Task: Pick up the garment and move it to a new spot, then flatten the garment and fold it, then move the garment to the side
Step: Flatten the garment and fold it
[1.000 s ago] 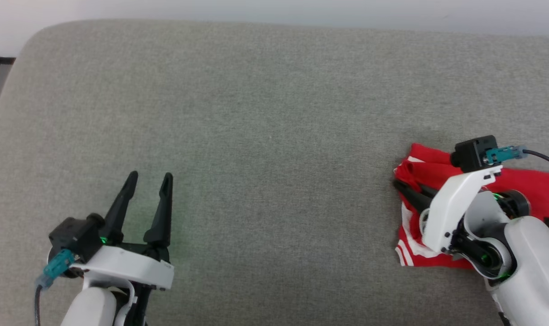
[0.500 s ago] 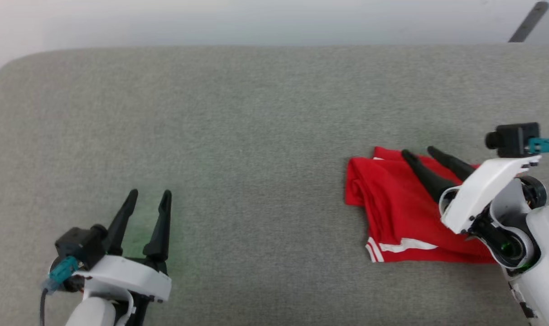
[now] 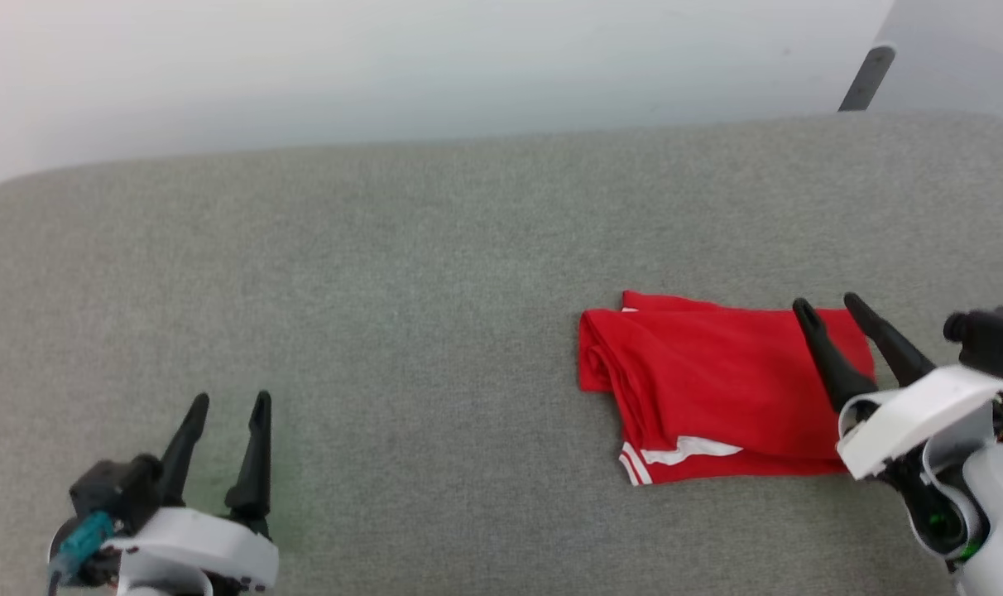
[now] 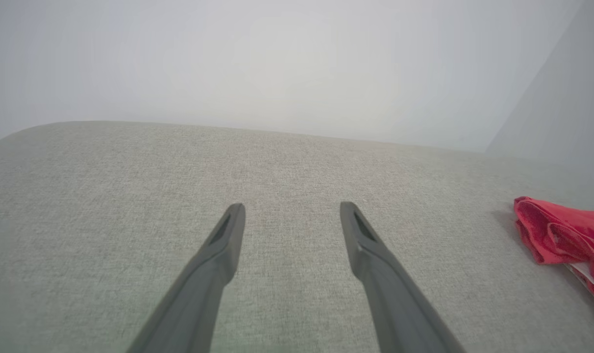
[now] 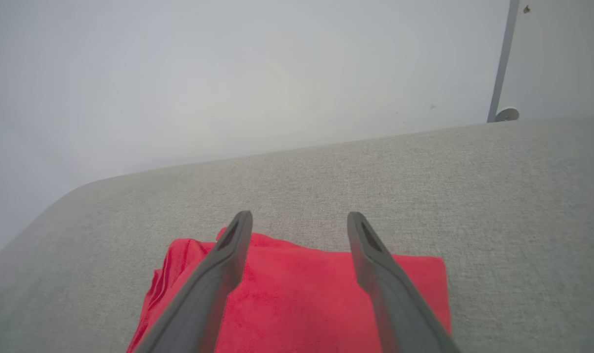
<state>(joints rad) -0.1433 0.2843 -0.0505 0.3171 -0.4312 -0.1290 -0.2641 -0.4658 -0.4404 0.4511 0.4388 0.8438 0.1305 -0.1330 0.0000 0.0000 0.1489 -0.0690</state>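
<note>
from the head view, the garment (image 3: 700, 381) lies folded on the grey fabric surface (image 3: 427, 290), right of the middle, its white-striped hem at the near edge. my right hand (image 3: 825, 303) sits at the garment's right end, fingers spread and empty, tips over its far right corner. my left hand (image 3: 230, 401) is well apart at the lower left, fingers also spread, nothing between them

from the left wrist view, my left hand (image 4: 292, 208) stands open over bare fabric; the garment (image 4: 561, 235) is far off at the right edge

from the right wrist view, my right hand (image 5: 299, 216) is open, the garment (image 5: 297, 304) lying under and between both fingers
</note>
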